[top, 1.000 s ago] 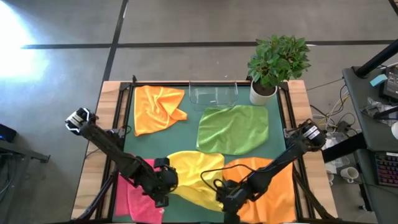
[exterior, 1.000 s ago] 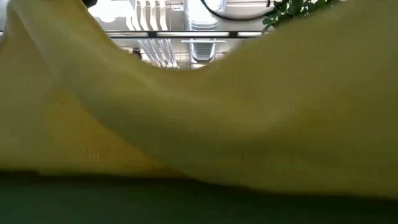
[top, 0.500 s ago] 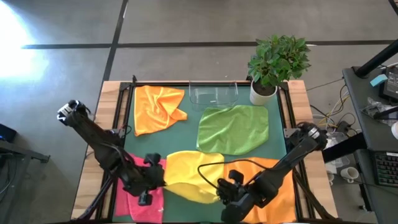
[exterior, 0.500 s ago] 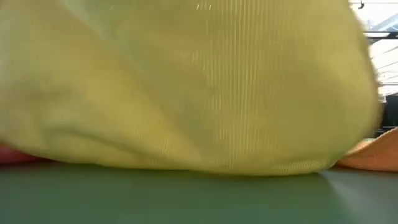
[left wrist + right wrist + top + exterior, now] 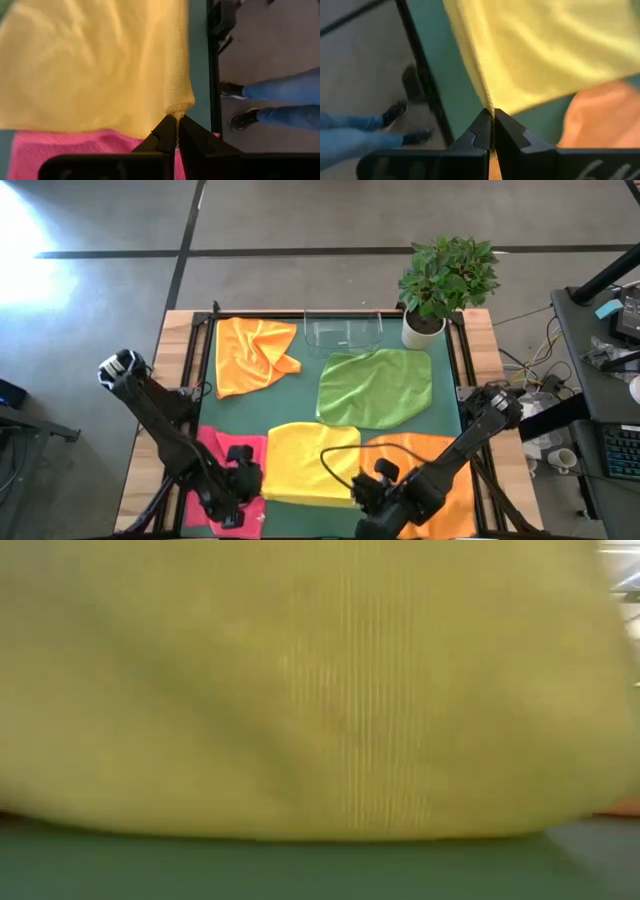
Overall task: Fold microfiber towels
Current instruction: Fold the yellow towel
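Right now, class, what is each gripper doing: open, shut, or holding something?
Left gripper: shut on a corner of the soft yellow microfiber towel.
Right gripper: shut on another corner of the same towel.

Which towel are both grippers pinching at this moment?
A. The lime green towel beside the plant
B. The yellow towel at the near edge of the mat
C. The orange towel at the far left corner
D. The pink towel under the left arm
B: each wrist view shows the arm's own shut fingers clamped on a corner of the yellow towel, the left gripper on one and the right gripper on another.
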Motion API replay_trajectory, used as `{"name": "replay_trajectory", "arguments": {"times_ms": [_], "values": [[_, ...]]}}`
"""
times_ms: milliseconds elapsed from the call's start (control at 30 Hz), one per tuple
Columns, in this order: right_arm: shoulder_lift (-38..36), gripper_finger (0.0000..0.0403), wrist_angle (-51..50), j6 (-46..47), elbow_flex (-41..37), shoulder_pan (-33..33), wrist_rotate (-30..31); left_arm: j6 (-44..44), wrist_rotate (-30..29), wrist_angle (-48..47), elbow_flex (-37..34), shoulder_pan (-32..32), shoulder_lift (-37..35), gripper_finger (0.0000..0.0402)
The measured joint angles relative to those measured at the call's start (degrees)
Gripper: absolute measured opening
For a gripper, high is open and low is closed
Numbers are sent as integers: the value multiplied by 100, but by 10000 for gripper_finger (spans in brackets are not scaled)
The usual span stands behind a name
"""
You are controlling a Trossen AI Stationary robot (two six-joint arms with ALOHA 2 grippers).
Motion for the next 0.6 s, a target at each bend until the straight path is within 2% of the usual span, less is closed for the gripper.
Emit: {"name": "replay_trajectory", "arguments": {"times_ms": [233,467,600], "values": [[615,8,767,269,0,166,-111,-442,-4,172,9,-88,501,0],[889,8,410,416,-4,101,-35,-447,-474,-207,9,-74,526,0],[716,8,-87,410,-4,4,333,-459,-673,-584,11,3,451,0]]}}
